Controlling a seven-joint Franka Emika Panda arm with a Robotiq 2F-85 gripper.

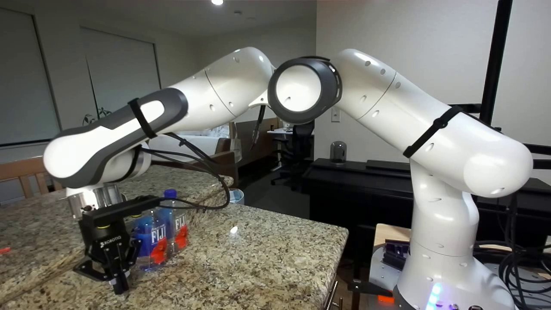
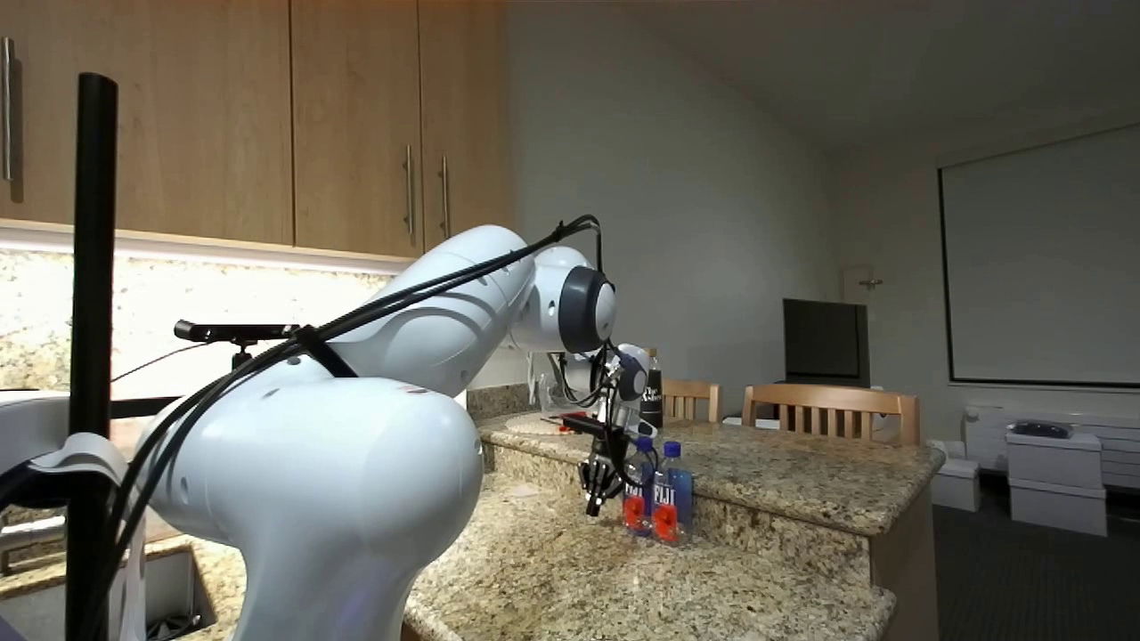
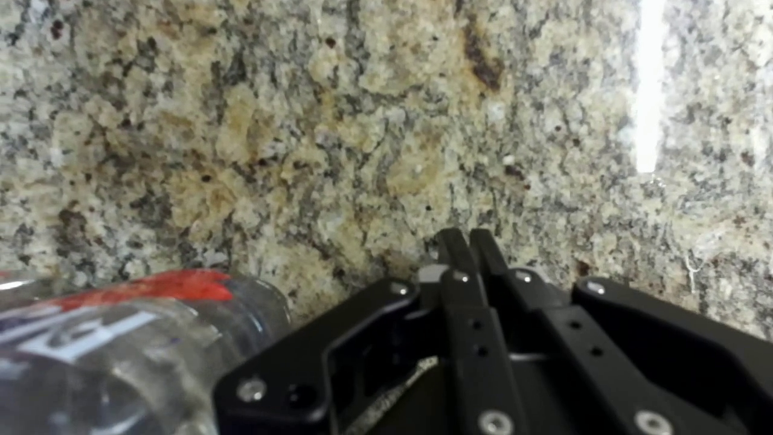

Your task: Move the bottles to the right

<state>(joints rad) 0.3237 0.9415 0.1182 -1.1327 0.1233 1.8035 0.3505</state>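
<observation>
Two clear water bottles with blue-and-red labels stand upright side by side on the granite counter. In an exterior view the nearer bottle [image 1: 151, 241] is partly hidden by the gripper and its camera bar, and the farther bottle [image 1: 181, 228] shows its blue cap. Both also show in an exterior view, a left bottle [image 2: 636, 503] and a right bottle [image 2: 668, 499]. My gripper [image 1: 120, 287] points down beside them, its fingers low over the counter. In the wrist view the fingertips [image 3: 465, 237] are almost together with nothing between them. A bottle [image 3: 145, 356] lies left of the fingers, apart from the fingertips.
The lower counter [image 1: 258, 258] ends at an edge on the robot's side. A raised granite ledge [image 2: 784, 472] runs behind the bottles. A dark bottle [image 2: 652, 396] stands on that ledge. Wooden chairs [image 2: 828, 409] are beyond it. A sink [image 2: 169, 588] is near the arm's base.
</observation>
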